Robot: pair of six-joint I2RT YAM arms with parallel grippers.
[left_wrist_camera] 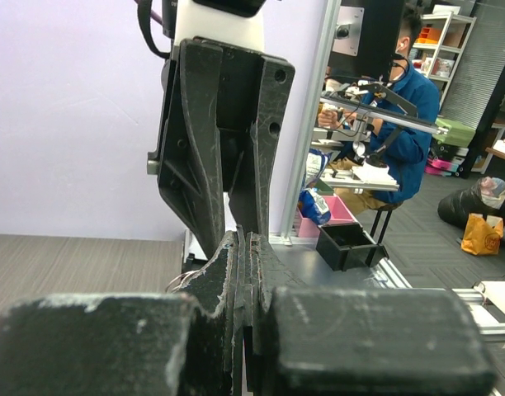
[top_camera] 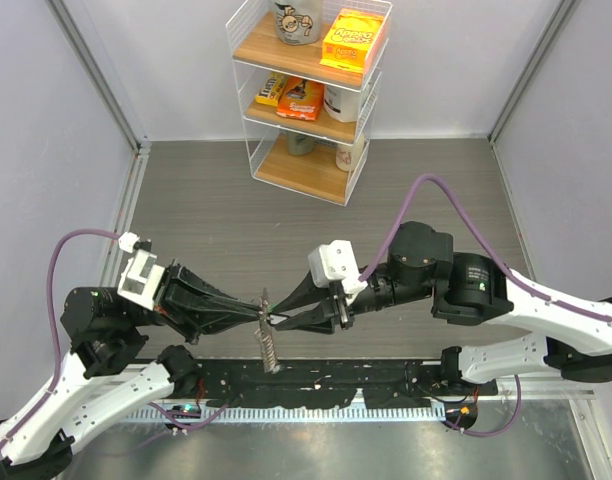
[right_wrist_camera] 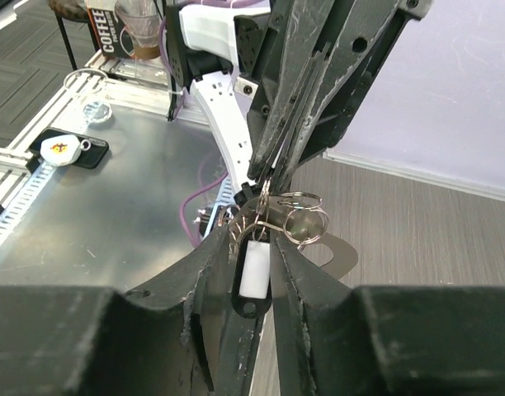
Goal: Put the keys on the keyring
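Note:
My left gripper [top_camera: 258,311] and right gripper [top_camera: 278,321] meet tip to tip above the table's near middle. The keyring's green piece [top_camera: 265,296] shows between them and its grey chain [top_camera: 269,345] hangs down. In the right wrist view, my right gripper [right_wrist_camera: 254,244] is opening around a key [right_wrist_camera: 254,274] with a black head and pale middle. Wire rings [right_wrist_camera: 304,218] of the keyring sit just above it, at the left gripper's shut tips [right_wrist_camera: 265,177]. In the left wrist view my left gripper [left_wrist_camera: 244,241] is shut, with rings [left_wrist_camera: 178,282] peeking out beside it. I cannot pick out a second key.
A white wire shelf [top_camera: 311,90] with boxes and mugs stands at the back. A black cable track [top_camera: 316,385] runs along the near edge. A metal plate [right_wrist_camera: 112,214] with a small black fob [right_wrist_camera: 67,148] lies beyond the table edge.

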